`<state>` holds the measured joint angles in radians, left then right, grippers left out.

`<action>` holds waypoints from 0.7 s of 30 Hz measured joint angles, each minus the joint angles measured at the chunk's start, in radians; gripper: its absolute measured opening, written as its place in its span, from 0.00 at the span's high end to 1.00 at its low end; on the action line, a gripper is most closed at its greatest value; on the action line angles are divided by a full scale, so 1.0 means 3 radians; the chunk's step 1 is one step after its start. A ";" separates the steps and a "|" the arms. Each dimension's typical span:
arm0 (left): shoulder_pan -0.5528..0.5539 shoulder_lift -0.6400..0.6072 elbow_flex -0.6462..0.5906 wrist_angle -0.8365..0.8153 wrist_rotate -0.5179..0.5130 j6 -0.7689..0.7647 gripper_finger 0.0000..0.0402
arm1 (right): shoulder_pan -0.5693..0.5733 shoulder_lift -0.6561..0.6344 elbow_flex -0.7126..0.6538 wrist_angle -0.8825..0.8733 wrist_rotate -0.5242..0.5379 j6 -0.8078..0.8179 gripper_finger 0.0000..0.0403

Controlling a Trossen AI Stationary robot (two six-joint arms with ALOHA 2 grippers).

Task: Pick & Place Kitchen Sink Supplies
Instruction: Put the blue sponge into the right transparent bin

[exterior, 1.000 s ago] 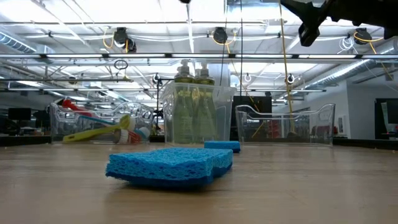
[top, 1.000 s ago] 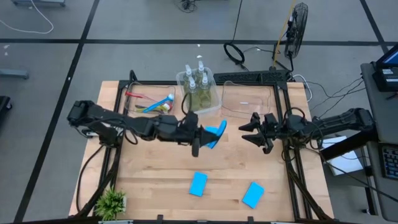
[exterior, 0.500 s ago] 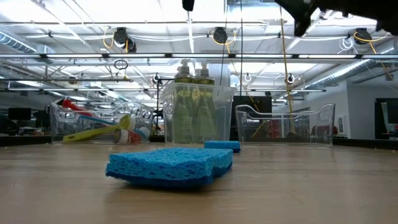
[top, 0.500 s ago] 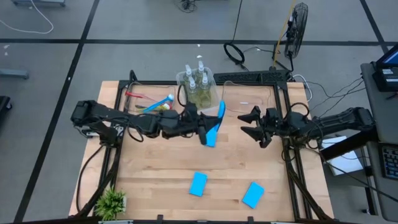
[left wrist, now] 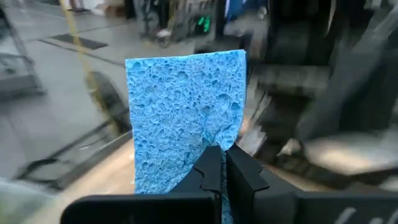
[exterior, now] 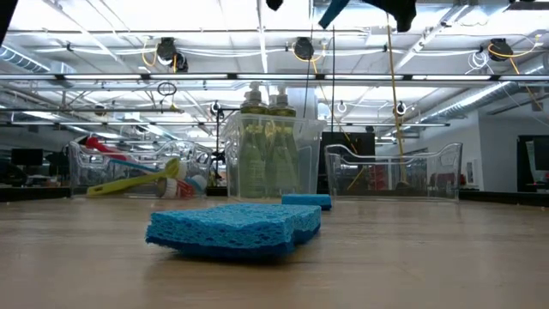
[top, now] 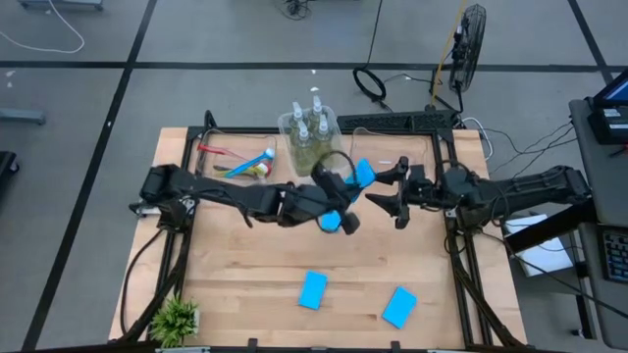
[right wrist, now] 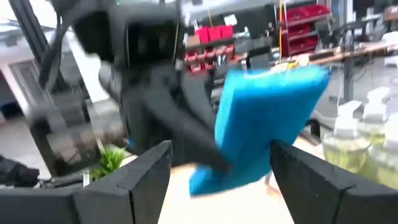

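Observation:
My left gripper [top: 345, 199] is shut on a light-blue sponge [left wrist: 186, 118], held high above the table's middle. My right gripper [top: 377, 192] faces it from the right, open. In the right wrist view the sponge [right wrist: 267, 118] shows ahead of the two fingers, apart from them. Two more sponges [top: 313, 289] [top: 399, 307] lie flat near the table's front. Soap bottles [top: 312, 132] stand in a clear bin at the back. Brushes [top: 240, 165] lie in the bin to its left. My left gripper pinches the sponge between its two fingers at one edge [left wrist: 214, 146]. The fingers lie about level and point toward the table's right. The sponge stands out beyond the fingertips, one broad face toward the wrist camera. It is lifted clear of the table.
An empty clear bin [top: 392, 157] stands at the back right, just behind the two grippers. A small potted plant [top: 175, 319] sits at the front left corner. Another sponge lies on the wood between the bins and the two front sponges.
My left gripper has carried the sponge toward the table's right, up to my right gripper, rolling so that the sponge has turned about. My right gripper has risen and edged toward the sponge.

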<state>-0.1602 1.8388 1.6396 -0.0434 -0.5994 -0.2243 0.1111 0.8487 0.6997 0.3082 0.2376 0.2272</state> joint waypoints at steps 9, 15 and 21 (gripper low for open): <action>-0.0032 0.0004 0.0045 -0.0313 -0.0289 0.0228 0.99 | -0.0003 0.0008 0.0007 0.0099 0.0272 -0.0017 0.37; -0.0035 0.0003 0.0045 -0.0287 -0.0445 0.0382 0.99 | -0.0028 0.0135 0.0007 0.0261 0.0447 0.0260 0.37; -0.0030 0.0003 0.0045 -0.0202 -0.0523 0.0521 0.99 | -0.0101 0.0353 0.0005 0.0504 0.0450 0.0603 0.37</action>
<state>-0.1692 1.8397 1.6531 -0.1039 -0.7563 -0.0681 0.0807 0.9545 0.7013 0.4595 0.3727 0.4081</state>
